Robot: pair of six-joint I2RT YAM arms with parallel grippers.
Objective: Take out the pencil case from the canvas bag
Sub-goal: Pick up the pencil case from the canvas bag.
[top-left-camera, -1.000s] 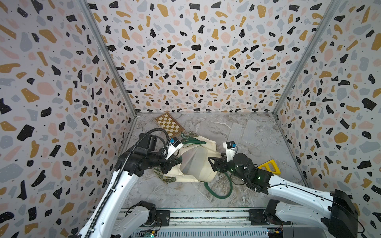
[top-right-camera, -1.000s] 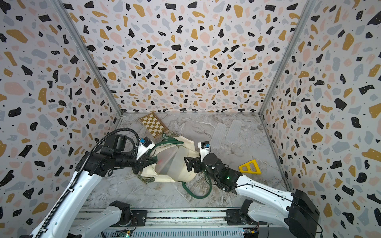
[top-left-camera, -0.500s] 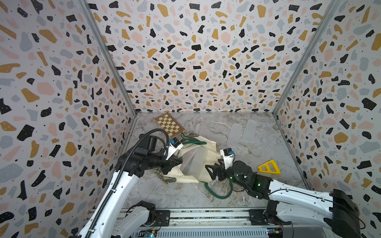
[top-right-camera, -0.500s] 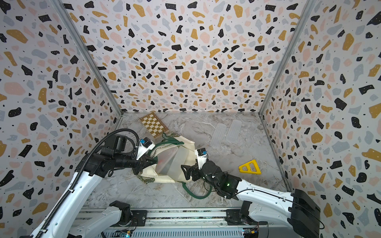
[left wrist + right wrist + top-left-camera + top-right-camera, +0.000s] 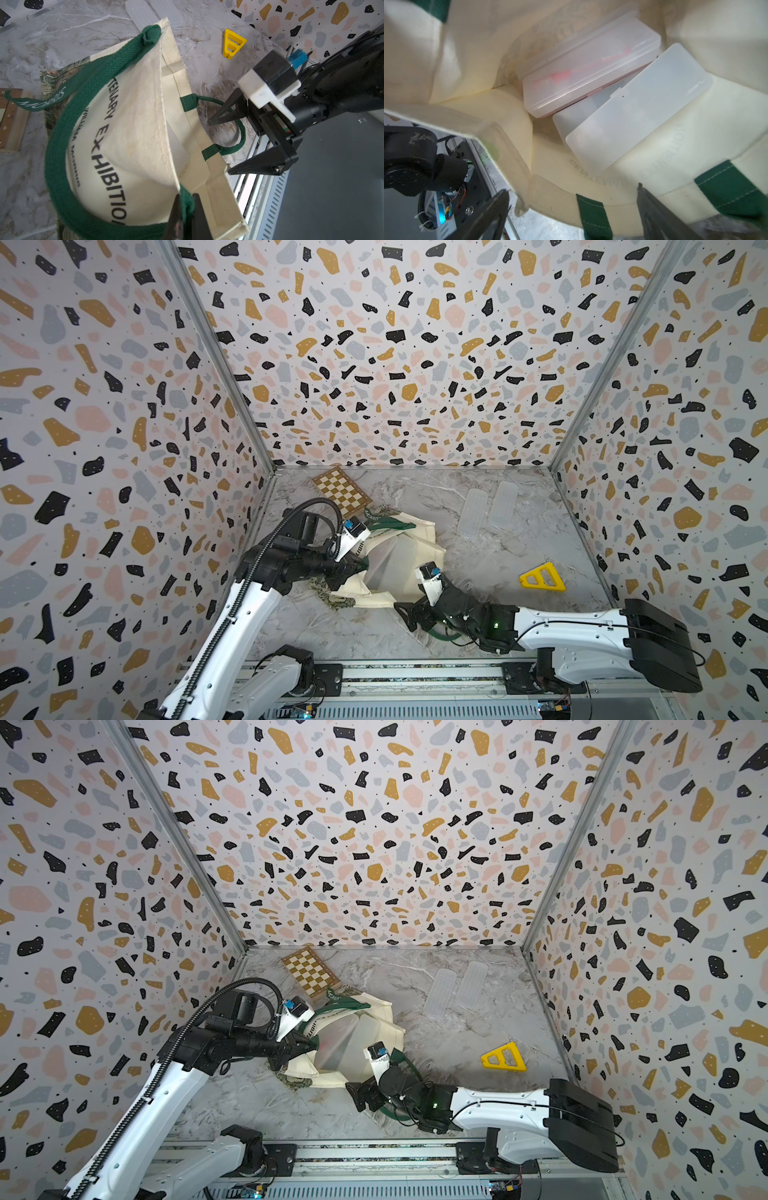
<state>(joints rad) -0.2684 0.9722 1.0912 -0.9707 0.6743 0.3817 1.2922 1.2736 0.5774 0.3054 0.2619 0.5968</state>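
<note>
Evidently nothing is out: the frosted plastic pencil case, probably the nearer box, lies inside the cream canvas bag; left gripper pinches its green strap, right gripper spread, empty.

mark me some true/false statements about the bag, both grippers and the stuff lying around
1. The left gripper is shut on the canvas bag's green handle. True.
2. The right gripper holds a pencil case. False: its jaws stand open at the bag's mouth, holding nothing.
3. A case with pink contents and a frosted case lie inside the bag. True.
4. The chessboard is inside the bag. False: it lies on the table behind the bag, near the back wall.
5. The yellow triangle lies on the table, apart from the bag. True.
</note>
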